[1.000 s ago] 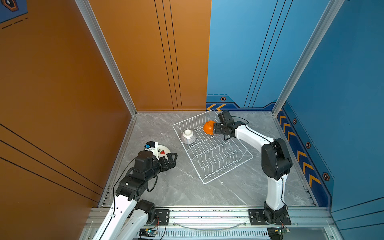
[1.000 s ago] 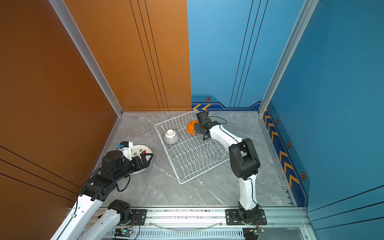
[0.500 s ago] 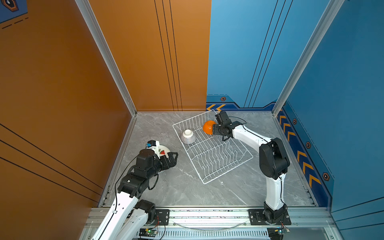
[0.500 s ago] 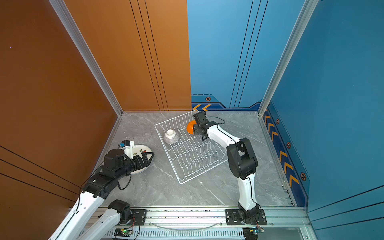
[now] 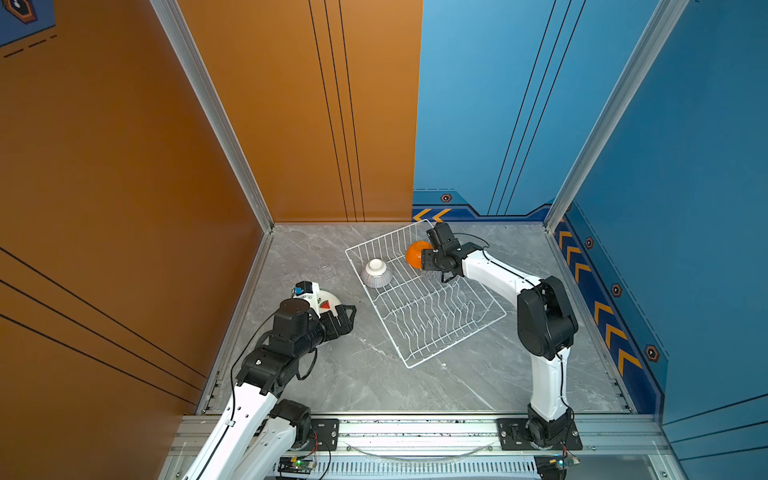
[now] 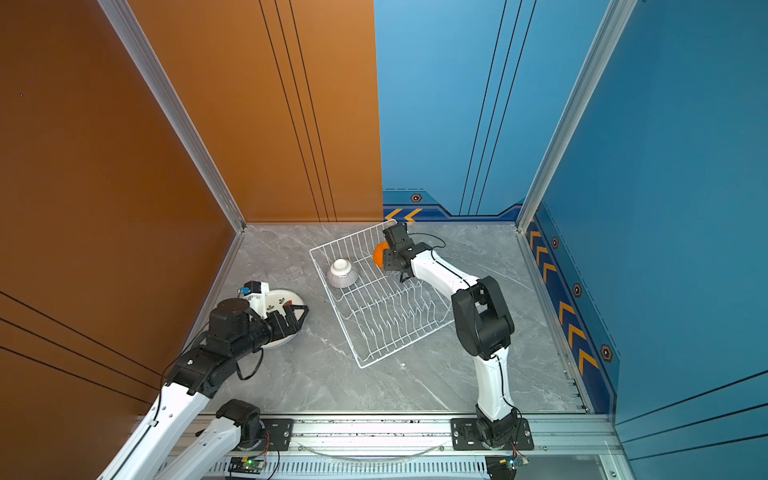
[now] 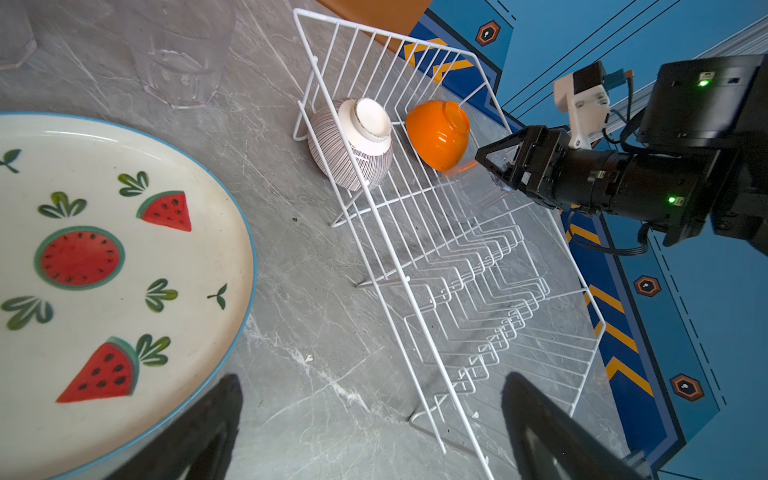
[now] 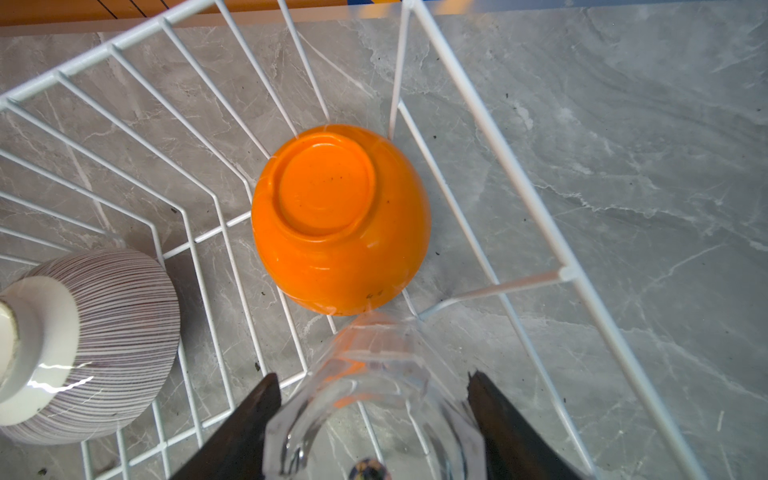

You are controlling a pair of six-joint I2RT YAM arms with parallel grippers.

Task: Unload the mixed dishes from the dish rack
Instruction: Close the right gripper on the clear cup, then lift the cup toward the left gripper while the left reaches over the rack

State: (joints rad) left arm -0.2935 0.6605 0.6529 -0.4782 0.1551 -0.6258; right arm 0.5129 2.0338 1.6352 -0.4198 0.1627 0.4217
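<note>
The white wire dish rack (image 5: 377, 307) (image 6: 336, 309) (image 8: 500, 145) lies on the grey table. At its far end an orange bowl (image 5: 415, 254) (image 6: 377, 255) (image 8: 336, 220) and a grey-striped bowl (image 5: 376, 274) (image 6: 341, 274) (image 7: 353, 145) sit upside down. My right gripper (image 5: 424, 266) (image 8: 373, 376) is in the rack beside the orange bowl, its fingers against both sides of a clear glass (image 8: 374, 411) that rests on the wires. The watermelon plate (image 5: 326, 301) (image 7: 104, 270) lies flat on the table left of the rack. My left gripper (image 5: 347, 318) (image 7: 370, 382) hovers open and empty at its edge.
Two clear glasses (image 7: 178, 54) (image 7: 12, 37) stand on the table behind the plate, left of the rack. Orange wall panels close the left and back, blue panels the right. The rack's prong rows (image 5: 432, 307) hold nothing.
My right gripper's fingers have narrowed onto the clear glass and the wrist has edged slightly left beside the orange bowl. The left gripper stays wide open by the plate.
</note>
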